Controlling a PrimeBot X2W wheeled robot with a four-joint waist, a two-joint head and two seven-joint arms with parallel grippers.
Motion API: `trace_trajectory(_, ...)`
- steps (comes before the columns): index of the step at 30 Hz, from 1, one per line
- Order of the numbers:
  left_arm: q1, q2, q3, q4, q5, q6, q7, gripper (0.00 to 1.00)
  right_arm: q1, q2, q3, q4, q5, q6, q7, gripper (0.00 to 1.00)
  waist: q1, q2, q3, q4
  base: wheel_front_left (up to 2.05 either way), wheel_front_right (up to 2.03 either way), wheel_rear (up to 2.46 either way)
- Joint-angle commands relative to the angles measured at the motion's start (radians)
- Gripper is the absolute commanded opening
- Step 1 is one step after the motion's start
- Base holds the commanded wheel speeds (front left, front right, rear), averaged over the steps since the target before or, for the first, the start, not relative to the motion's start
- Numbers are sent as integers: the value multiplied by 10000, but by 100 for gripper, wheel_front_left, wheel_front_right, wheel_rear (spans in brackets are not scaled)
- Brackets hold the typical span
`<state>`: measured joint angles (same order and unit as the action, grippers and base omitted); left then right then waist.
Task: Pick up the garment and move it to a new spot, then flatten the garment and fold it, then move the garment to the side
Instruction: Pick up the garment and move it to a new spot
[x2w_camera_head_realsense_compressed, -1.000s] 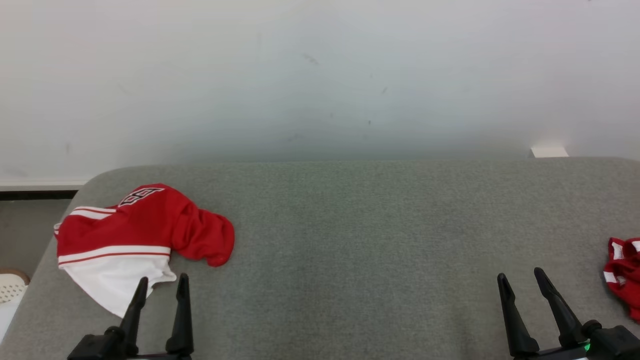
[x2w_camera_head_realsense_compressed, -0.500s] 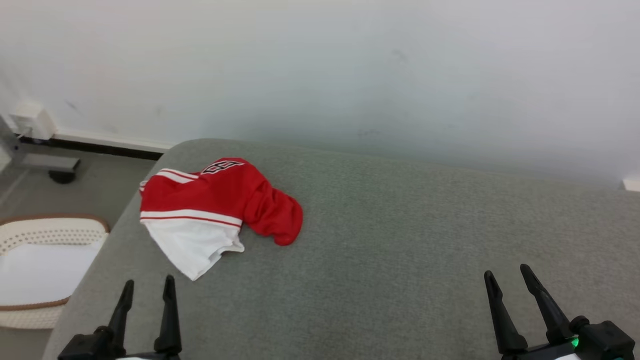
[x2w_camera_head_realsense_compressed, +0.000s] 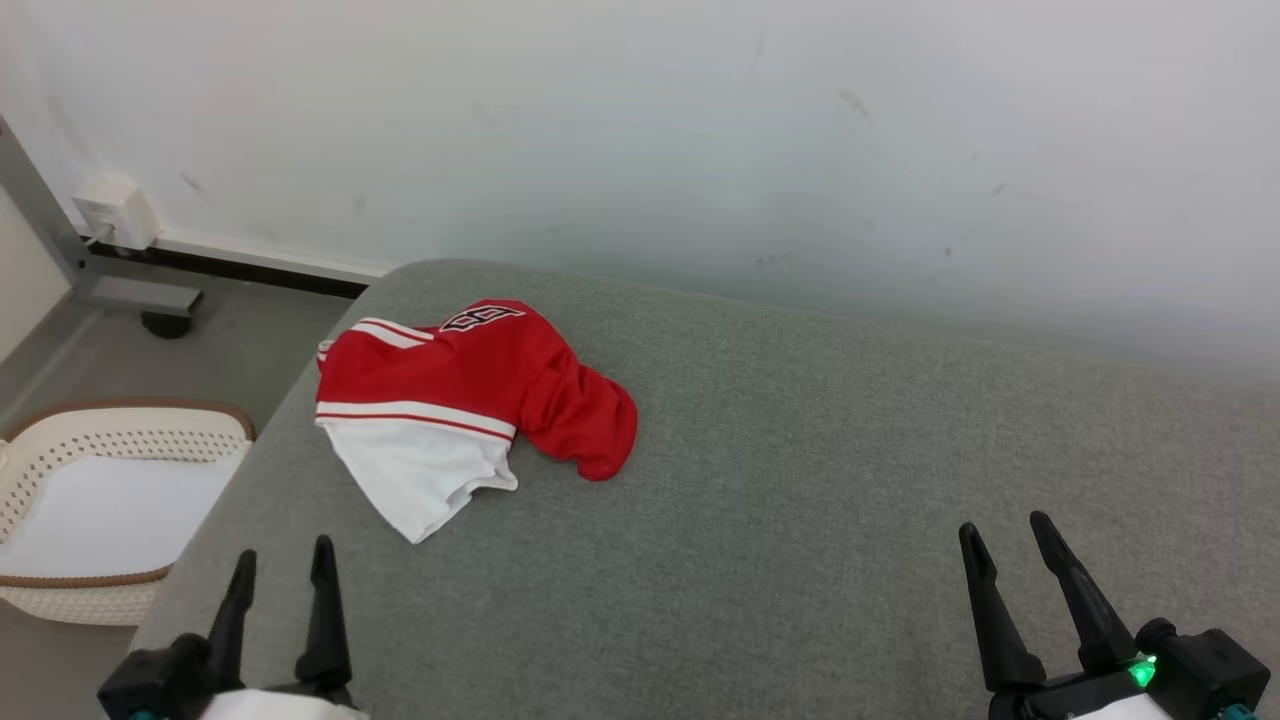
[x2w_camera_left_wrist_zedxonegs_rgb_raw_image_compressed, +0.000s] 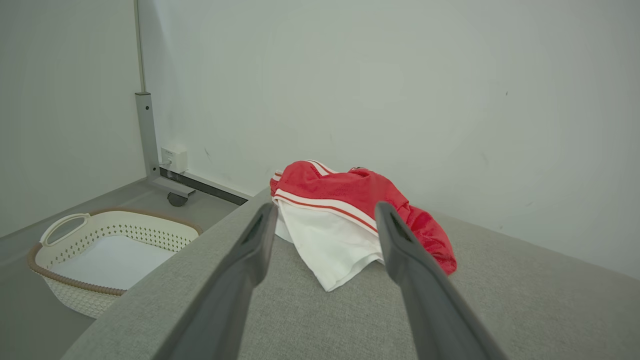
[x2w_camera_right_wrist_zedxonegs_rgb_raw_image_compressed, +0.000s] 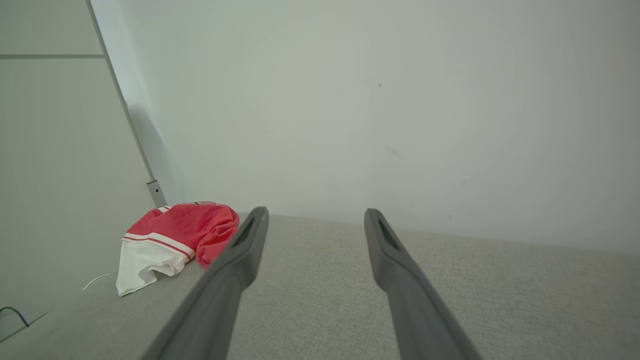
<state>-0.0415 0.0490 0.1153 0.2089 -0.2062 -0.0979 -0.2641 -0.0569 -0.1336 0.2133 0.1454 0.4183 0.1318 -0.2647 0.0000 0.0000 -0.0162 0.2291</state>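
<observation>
I see a pale wall (x2w_camera_head_realsense_compressed: 700, 120) behind a grey padded surface (x2w_camera_head_realsense_compressed: 820, 460). A white basket (x2w_camera_head_realsense_compressed: 70, 603) sits on the floor (x2w_camera_head_realsense_compressed: 250, 345) off its left edge. The red and white garment (x2w_camera_head_realsense_compressed: 460, 400) lies crumpled near the surface's far left corner. My left gripper (x2w_camera_head_realsense_compressed: 283, 555) and right gripper (x2w_camera_head_realsense_compressed: 1003, 522) hover nearest me, fingers apart, empty, clear of the garment.

Bare cushion (x2w_camera_head_realsense_compressed: 850, 450) beside garment (x2w_camera_head_realsense_compressed: 440, 372), wall (x2w_camera_head_realsense_compressed: 700, 130) behind

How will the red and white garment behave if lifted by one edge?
Probably floppy: the garment lies crumpled in soft folds, so it should hang and unfurl. Likely light; the fabric looks thin. Pushed across the textured grey surface, it would probably bunch, not slide.
</observation>
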Motion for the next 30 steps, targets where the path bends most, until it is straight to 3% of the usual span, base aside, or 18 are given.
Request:
trace_trajectory(1,-225,40,34,147,-69,-44,1,100,-75,-33,13,-92,74,-22,12,100,0,0,27,-45,0,0,0)
trace_trajectory(4,-931,370,162,611,-237,-30,403,100,-176,-218,142,-238,146,-22,12,100,0,0,111,-201,0,0,0)
trace_trajectory(7,-1727,553,288,974,-816,-127,1495,100,-232,-204,131,-372,260,-22,12,100,0,0,255,-432,0,0,0)
trace_trajectory(17,-3997,2131,873,1955,-1404,-5,3988,100,-1001,-249,293,-809,314,-22,13,100,0,0,1654,-1841,0,0,0)
trace_trajectory(24,-5241,2992,1014,3666,-1653,-76,4835,100,-1529,-146,371,-972,241,-22,13,100,0,0,2581,-2759,0,0,0)
trace_trajectory(30,-5908,3460,1029,5415,-1656,-16,4891,100,-1898,-75,450,-1057,164,-22,12,100,0,0,3115,-3407,0,0,0)
